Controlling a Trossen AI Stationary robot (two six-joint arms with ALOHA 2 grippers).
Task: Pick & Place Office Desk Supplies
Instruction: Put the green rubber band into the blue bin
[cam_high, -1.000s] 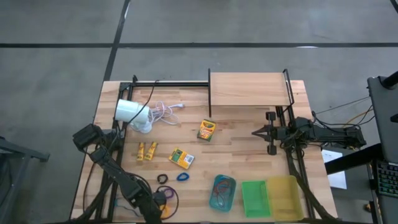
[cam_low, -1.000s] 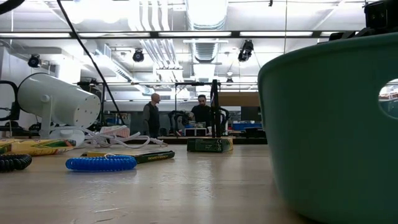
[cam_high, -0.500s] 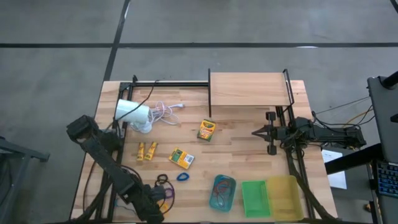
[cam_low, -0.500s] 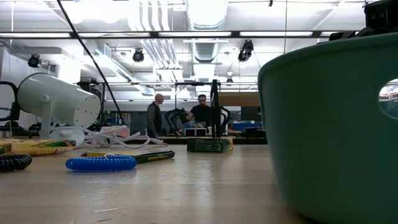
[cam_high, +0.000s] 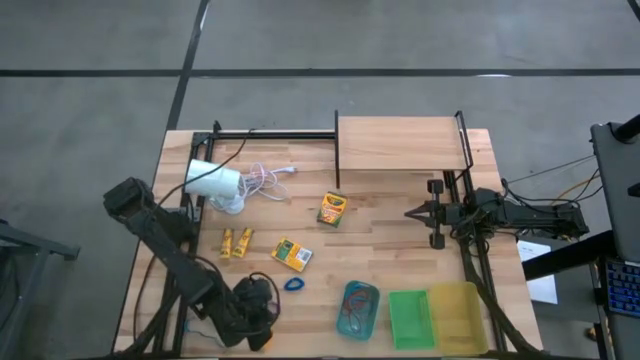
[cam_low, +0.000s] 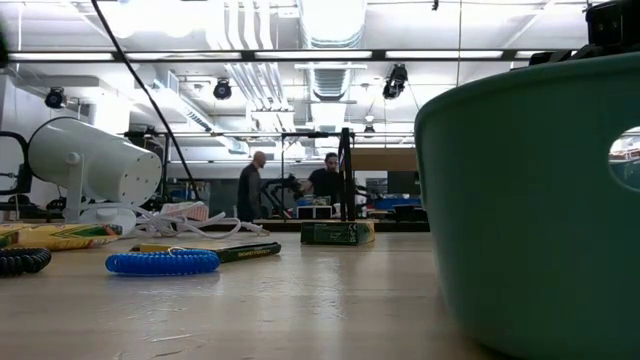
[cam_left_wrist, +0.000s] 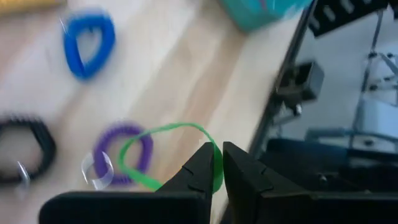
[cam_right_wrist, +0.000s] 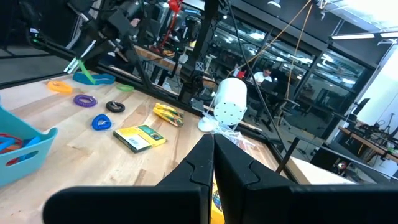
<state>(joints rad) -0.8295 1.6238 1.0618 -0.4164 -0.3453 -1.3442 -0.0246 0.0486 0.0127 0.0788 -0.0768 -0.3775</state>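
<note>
While left gripper (cam_left_wrist: 216, 167) jaws pinch green loop (cam_left_wrist: 163, 140), right gripper (cam_right_wrist: 212, 167) jaws closed, empty.

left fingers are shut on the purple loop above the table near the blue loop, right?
Not the purple one. The left wrist view shows the left fingers pinching the green loop; the purple loop lies free on the table, near the blue loop.

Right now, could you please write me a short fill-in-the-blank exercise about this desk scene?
1. The left gripper is shut on a thin ____ loop.
2. On the table, the blue loop lies just in front of a ____ box.
3. The teal tray stands beside the ____ tray.
4. The lamp is ____ in colour.

Missing words: green; crayon; green; white
</note>
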